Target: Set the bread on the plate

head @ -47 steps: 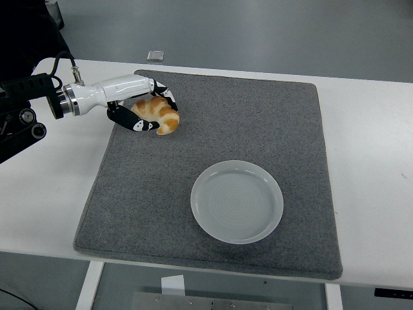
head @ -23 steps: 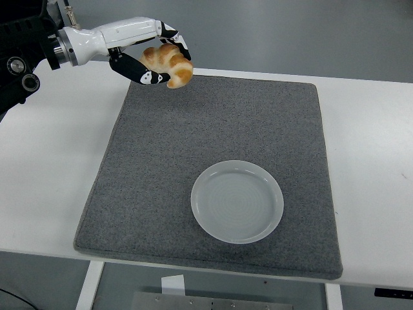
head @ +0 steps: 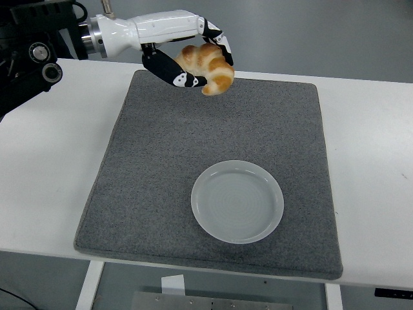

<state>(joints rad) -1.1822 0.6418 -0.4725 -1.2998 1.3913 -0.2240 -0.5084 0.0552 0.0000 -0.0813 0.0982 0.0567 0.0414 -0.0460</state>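
Note:
A golden-brown croissant-shaped bread (head: 208, 66) hangs in the air over the far part of the grey mat (head: 155, 168). My left hand (head: 193, 57), white with black fingers, is shut on it, fingers curled over and under the bread. The white round plate (head: 237, 201) lies empty on the mat, nearer to me and slightly right of the bread. The right arm does not show.
The grey mat covers most of the white table (head: 45, 174). The black left arm (head: 32, 45) reaches in from the upper left corner. The table's near edge runs along the bottom.
The left hand has lifted the bread off the mat's far left part and carried it up and to the right, toward the mat's middle. The plate has not moved.

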